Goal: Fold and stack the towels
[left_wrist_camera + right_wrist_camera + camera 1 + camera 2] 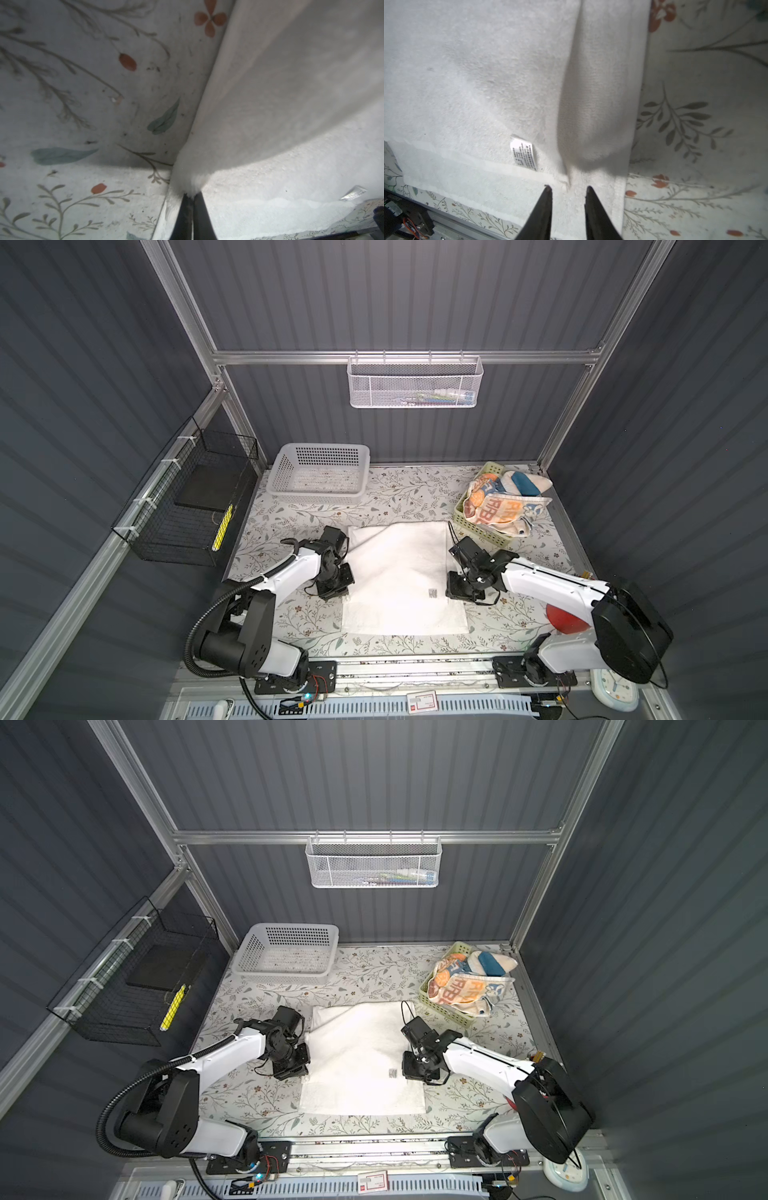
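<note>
While the white towel lies mid-table in a top view, the left gripper sits at its 9 o'clock edge and the right gripper at 3 o'clock. From the left wrist, the jaws are clamped on a lifted towel edge. From the right wrist, the jaws stand apart above the cloth.

Both top views hang high above the near edge of the flower-patterned counter, looking steeply down toward the grey ribbed back wall; side by side, they share the whole enclosure. The left wrist view sits very close behind the left hand, against the plain white terry towel. The right wrist view looks past the right hand onto the same towel and its small printed label, also visible in both top views.
</note>
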Controlling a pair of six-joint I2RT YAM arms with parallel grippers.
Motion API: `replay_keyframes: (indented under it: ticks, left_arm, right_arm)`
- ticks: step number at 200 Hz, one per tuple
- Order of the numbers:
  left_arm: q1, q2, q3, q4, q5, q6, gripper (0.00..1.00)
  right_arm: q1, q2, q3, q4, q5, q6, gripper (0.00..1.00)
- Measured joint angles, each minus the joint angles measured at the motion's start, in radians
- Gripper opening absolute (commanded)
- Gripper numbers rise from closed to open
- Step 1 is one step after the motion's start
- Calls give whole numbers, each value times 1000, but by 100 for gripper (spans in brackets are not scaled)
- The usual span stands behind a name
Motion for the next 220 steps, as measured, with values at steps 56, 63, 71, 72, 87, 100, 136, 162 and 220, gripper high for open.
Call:
replay_keyframes:
  ticks: [56,63,71,72,87,100,136,162,220]
  left_arm:
    - [0,-3,5,31,63,-3,0]
    - [0,-3,5,39,76,-4,0]
    - [0,-3,5,52,96,-7,0]
    - [0,-3,5,53,97,-7,0]
    - [0,-3,5,85,138,-12,0]
    - [0,-2,5,108,167,-14,0]
    - [0,30,38,123,208,-10,0]
    - [1,49,93,118,217,3,0]
    - [19,51,303,18,228,52,0]
  right_arm:
    - [0,99,17,22,-28,-2,37]
    - [0,108,18,22,-31,-3,35]
    - [0,117,21,23,-35,-3,31]
    - [0,118,22,23,-35,-3,30]
    - [1,132,38,22,-42,-8,23]
    - [3,133,58,22,-44,-10,16]
    - [5,123,125,10,-38,-34,5]
    - [4,123,158,-2,-40,-53,0]
    - [-68,41,328,-165,-11,-135,0]
